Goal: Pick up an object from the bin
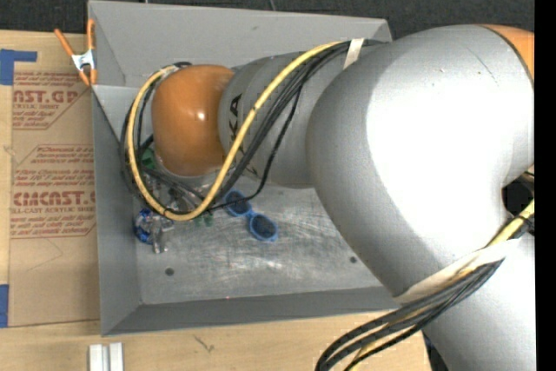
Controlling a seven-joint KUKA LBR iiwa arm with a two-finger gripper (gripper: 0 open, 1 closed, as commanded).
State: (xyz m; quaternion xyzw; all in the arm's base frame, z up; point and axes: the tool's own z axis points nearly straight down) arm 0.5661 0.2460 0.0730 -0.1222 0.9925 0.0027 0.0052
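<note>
The grey, thick-bodied robot arm comes in from the right of the camera view and stretches across most of the grey metal bin. Its forearm lies low and nearly level over the bin's floor. At the wrist sits a rounded orange cover, tipped toward the bin's left wall. A bundle of yellow and black cables runs along the forearm and loops round the cover's left side.

Below the cover, the dark metal gripper points down at the left part of the floor. Whether it is released or clenched cannot be told, since the wrist and cables hide most of it.

Just beside the gripper, at its lower left, lies a small blue and silver metal piece. To the right of the gripper lie a small blue plastic scrap and a blue ring-shaped plastic piece, close together on the floor. A tiny green bit lies between them and the gripper.
</note>
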